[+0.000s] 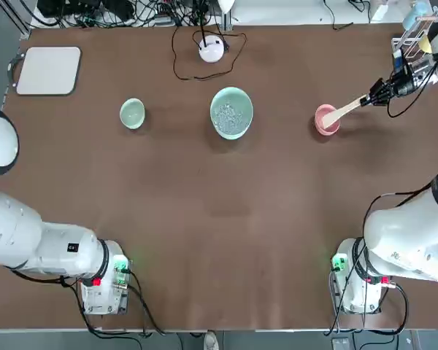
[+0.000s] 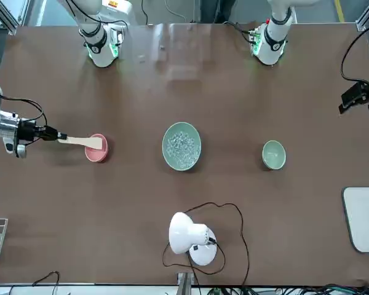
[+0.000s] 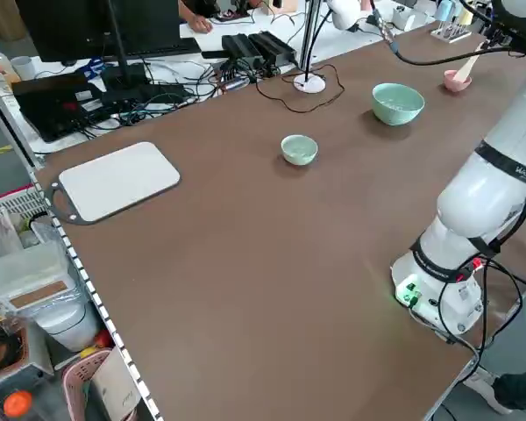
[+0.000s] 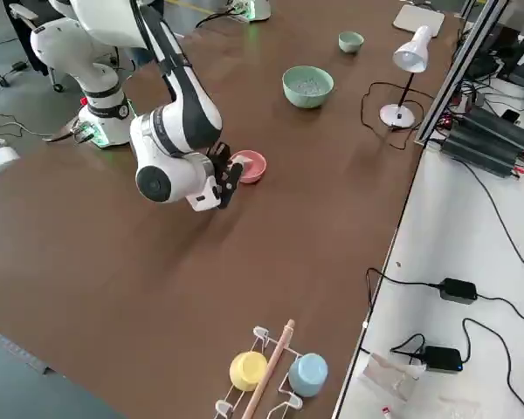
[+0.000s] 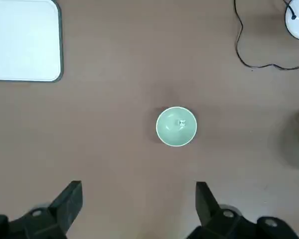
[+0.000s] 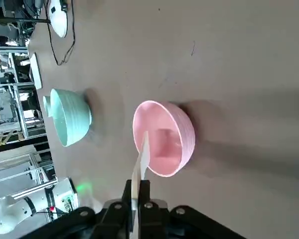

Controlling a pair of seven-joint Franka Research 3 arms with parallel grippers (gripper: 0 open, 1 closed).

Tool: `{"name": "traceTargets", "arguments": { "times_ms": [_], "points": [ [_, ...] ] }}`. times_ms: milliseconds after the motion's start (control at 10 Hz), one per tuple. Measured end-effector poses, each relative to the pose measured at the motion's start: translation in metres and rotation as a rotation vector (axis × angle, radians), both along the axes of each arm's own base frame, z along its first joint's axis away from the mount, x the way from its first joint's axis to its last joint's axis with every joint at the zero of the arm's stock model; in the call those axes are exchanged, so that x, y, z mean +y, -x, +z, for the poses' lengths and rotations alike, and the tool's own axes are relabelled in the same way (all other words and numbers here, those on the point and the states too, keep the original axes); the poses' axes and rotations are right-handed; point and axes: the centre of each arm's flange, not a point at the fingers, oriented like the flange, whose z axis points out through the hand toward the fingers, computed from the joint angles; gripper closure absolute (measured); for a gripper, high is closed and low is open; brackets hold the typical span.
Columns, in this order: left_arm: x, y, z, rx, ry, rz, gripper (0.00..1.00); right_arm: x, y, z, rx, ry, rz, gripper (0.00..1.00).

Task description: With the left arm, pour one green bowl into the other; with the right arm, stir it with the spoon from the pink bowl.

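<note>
Pale wood is pinched between the fingers of my right gripper (image 6: 135,199), and that's the spoon (image 1: 343,111), clamped by its handle with the flat end reaching over the pink bowl (image 6: 163,138)! The bowl stands upright at the right side of the table (image 1: 204,197), and the spoon slants down into its mouth.

Over to my left gripper (image 5: 139,211): fingers spread wide, nothing between them, up above the table on the left. Down below it sits the small green bowl (image 1: 132,114), upright, with a tiny pale bit at its bottom.

And between the small green bowl and the pink one, there's the wide mint-green bowl (image 1: 231,113), upright on the brown tabletop, whitish bits scattered across its bottom! Beyond it, as I look out from my bases, stands the white lamp (image 2: 187,233), its dark cable looping around the base. Off to the left lies the white board (image 1: 49,71), flat on the table.
</note>
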Motion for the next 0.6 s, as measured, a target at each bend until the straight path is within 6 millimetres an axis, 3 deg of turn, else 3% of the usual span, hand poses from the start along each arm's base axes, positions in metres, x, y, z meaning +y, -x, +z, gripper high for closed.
{"name": "traceTargets", "arguments": {
  "times_ms": [600],
  "points": [
    [0.0001,0.0000,0.0000,0.000,0.000,0.000,0.00,-0.0007,0.0011,-0.0100,-0.010,-0.010,0.011,0.93]
  ]
}}
